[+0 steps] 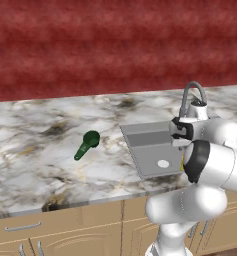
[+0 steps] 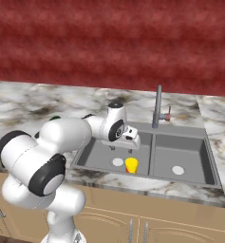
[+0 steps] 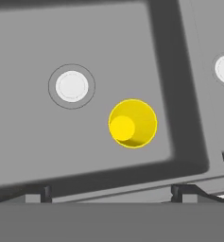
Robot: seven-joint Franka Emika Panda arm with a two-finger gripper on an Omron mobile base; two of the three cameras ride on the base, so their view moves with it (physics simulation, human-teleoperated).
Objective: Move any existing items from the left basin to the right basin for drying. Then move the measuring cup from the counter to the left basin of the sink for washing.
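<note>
Hand view looks straight down into the left basin [image 3: 47,156], where the small yellow cup [image 3: 132,124] stands upright on the flat grey floor, just beside the pale drain disc [image 3: 72,86] and on the side of it nearer the divider to the right basin [image 3: 212,113]. The cup looks light, stiff and smooth, perhaps a little slippery, so I judge the best hold is across its round wall. The pincer [image 3: 112,191] hangs above this basin with its two tips spread wide and nothing between them, the cup lying below and ahead of them, apart from both.

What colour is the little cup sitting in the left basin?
Yellow cup, clearest in the hand view.
</note>
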